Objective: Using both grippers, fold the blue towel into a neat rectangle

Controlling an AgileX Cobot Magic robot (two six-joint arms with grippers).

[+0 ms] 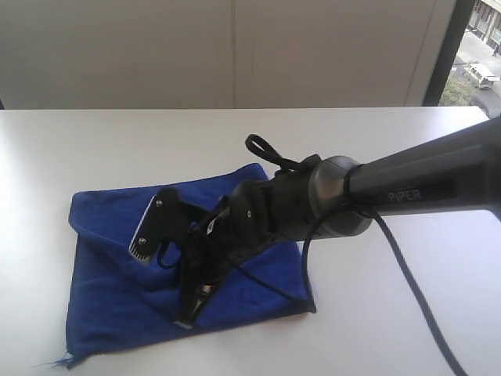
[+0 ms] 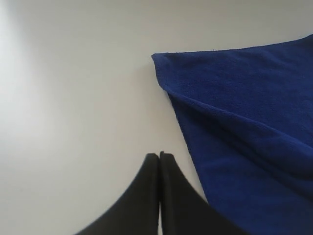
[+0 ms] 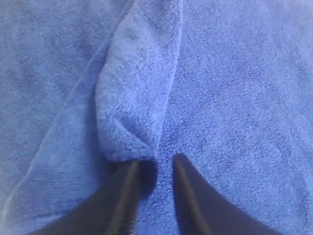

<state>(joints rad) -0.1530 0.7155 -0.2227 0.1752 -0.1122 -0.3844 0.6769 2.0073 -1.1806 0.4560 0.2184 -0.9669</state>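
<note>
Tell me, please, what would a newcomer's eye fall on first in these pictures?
The deep blue towel, partly folded on the white table, with the black right arm lettered PIPER stretched across it. Its jaws stand apart by a raised fold of cloth; the left jaws sit shut over bare table beside a towel corner.

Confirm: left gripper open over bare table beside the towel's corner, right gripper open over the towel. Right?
Wrong on the left gripper: it is shut, not open. The left wrist view shows its jaws pressed together over bare table beside a corner of the blue towel. The right gripper is open over the towel.
</note>
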